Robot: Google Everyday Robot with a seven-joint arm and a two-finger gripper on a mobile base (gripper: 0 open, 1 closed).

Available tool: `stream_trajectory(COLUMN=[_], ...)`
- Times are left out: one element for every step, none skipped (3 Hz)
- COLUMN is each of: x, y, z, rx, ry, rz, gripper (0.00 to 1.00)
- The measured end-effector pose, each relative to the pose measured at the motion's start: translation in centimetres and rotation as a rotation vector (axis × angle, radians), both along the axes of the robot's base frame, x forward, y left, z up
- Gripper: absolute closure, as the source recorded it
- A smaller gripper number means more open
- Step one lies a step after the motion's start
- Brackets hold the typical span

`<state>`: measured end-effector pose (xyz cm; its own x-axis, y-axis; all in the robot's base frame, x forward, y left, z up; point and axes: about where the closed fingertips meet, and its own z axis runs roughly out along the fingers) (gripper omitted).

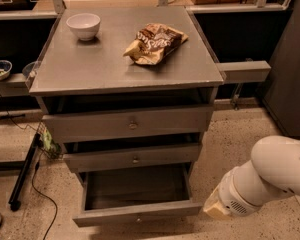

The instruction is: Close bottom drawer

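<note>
The bottom drawer point(137, 214) is the lowest of three grey drawers in the cabinet. It is pulled well out, showing its dark, empty box point(135, 186) and a small round knob on the shallow front panel. My white arm point(270, 179) reaches in from the lower right, and its tan end point(215, 209) hangs just right of the drawer's front corner without touching it. My gripper is in view, at the tan end of the arm.
The middle drawer point(135, 159) and top drawer point(132, 125) stand slightly out. On the cabinet top point(90, 69) are a white bowl point(83, 25) and a crumpled snack bag point(154, 43). A black pole and cable point(25, 174) lie on the floor at left.
</note>
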<state>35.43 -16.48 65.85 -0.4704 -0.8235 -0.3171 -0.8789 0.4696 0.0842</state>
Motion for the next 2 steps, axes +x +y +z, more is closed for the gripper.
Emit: stream_trajectory(x=[0.98,0.97], y=[-0.32,-0.32], z=[-4.01,-4.02], rx=[0.010,0.010], ry=[0.073,0.074], rz=[-0.023,-0.023], gripper=[1.00,1.00])
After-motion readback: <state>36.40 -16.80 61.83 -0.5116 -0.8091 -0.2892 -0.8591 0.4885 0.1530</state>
